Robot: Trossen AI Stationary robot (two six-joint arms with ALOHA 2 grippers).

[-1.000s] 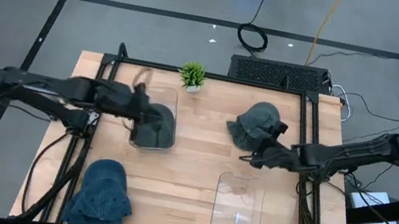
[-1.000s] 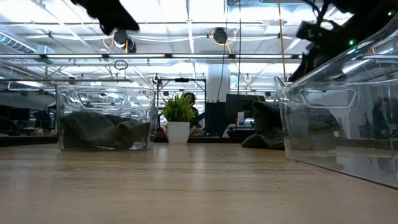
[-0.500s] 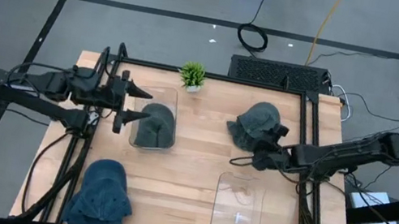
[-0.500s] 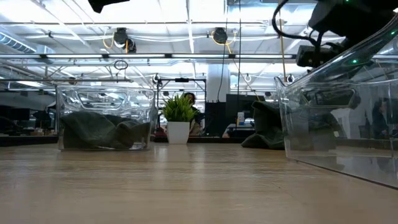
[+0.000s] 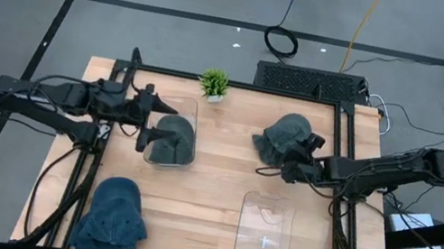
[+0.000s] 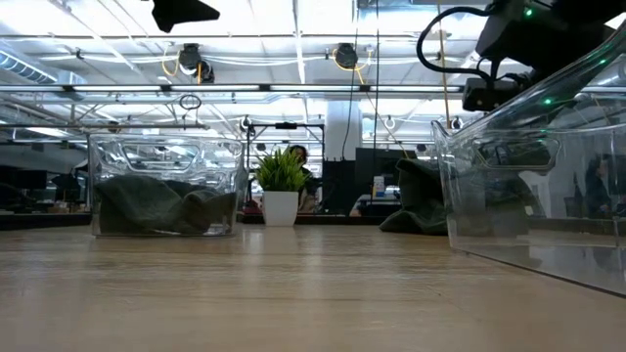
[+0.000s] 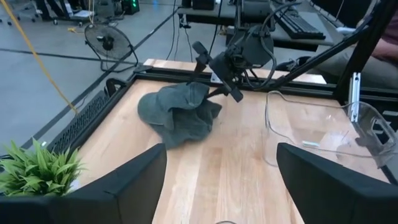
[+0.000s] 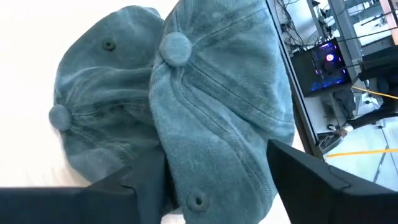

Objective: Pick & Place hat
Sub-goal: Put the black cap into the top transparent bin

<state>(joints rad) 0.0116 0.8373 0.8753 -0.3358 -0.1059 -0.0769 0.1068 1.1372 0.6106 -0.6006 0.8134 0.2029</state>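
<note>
- Right end effector [image 5: 287,170] hangs at the near edge of the pile of hats [image 5: 284,137] on the right rear part of the wooden surface [image 5: 209,196]; its wrist view shows both dark fingers spread apart with nothing between them and the grey-blue caps filling the gap ahead.
- The pile lies directly forward of that end effector, toward the rear of the surface, so the reach looks short and straight; the right arm is by far the nearer of the two to these hats.
- In the right wrist view the uppermost cap [image 8: 217,106] overlaps a second cap [image 8: 99,106], its crown button facing the camera; the seam lines run roughly along the line of approach, and a pinch across the folded cloth appears the likely grasp.
- The empty clear bin [image 5: 264,237] sits just in front of the right end effector, nearer the front edge, which seems the probable drop point for a hat taken from this pile.
- Left end effector [image 5: 150,116] stands open and empty at the left wall of the other clear bin [image 5: 193,106], where a dark hat [image 5: 172,139] already rests inside; its wide-set fingers frame the left wrist view.
- A further stack of blue hats [image 5: 112,220] lies at the front left corner, closer to the left arm.
- A small potted plant [image 5: 213,84] stands at the rear edge, clear of both arms.
</note>
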